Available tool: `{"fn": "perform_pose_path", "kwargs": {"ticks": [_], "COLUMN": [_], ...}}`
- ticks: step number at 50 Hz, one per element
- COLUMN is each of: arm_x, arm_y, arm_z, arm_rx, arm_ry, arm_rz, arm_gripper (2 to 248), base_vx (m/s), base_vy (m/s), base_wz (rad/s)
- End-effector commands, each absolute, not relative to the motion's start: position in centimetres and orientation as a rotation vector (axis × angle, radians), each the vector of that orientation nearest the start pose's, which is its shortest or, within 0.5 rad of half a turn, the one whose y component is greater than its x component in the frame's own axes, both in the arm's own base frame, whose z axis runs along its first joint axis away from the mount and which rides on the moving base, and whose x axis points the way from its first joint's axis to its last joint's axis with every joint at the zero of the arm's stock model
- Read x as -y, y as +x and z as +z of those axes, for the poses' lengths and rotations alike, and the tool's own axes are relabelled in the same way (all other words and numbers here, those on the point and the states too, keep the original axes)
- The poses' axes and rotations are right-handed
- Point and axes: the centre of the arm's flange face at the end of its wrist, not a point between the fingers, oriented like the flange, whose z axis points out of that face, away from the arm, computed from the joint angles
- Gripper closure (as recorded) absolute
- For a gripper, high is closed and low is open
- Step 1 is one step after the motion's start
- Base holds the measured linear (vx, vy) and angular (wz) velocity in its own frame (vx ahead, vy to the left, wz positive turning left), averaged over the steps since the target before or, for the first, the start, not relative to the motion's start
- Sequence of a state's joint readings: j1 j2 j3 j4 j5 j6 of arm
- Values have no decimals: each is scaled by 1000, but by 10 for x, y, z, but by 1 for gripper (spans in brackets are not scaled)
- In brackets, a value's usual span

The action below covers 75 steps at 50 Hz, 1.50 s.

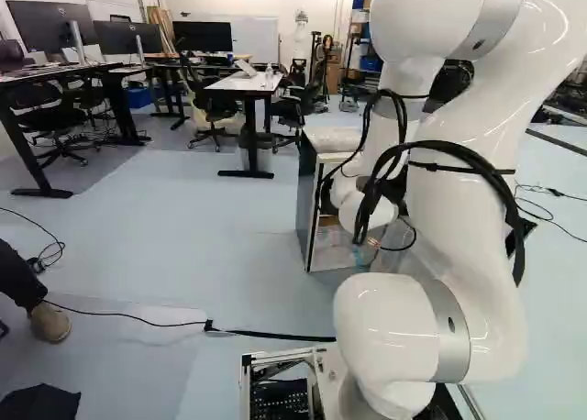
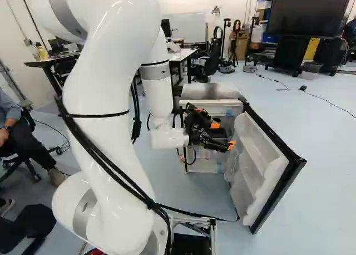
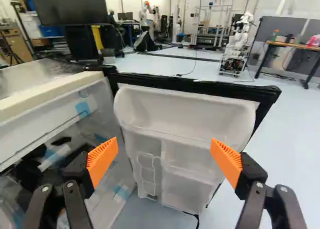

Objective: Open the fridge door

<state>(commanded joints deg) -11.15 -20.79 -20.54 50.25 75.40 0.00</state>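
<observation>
Wide open, the fridge door (image 2: 257,155) stands at the fridge's (image 2: 208,91) right; its black edge (image 2: 278,141) runs far to near; the pincer (image 2: 223,135) is spread apart beside the door; floor (image 2: 328,171) stretches away right.

Pale blue floor (image 1: 229,246), greyer patches toward the left of the left base view, fridge (image 1: 335,142) standing on it, door (image 2: 257,149) swung open, black cable (image 1: 266,334) lying across near the base, wheeled chairs (image 1: 214,104) farther back
</observation>
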Motion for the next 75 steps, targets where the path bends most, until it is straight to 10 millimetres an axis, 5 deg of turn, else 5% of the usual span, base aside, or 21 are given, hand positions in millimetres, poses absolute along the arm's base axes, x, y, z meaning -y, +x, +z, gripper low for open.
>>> {"fn": "perform_pose_path", "kwargs": {"ticks": [40,75], "arm_x": [120,88], "arm_y": [323,321], "arm_z": [289,316], "arm_rx": [1017,847], "arm_ry": [1884,2108], "arm_rz": [1440,1588], "arm_gripper": [3,3], "base_vx": [0,0], "base_vy": [0,0], "base_wz": [0,0]}}
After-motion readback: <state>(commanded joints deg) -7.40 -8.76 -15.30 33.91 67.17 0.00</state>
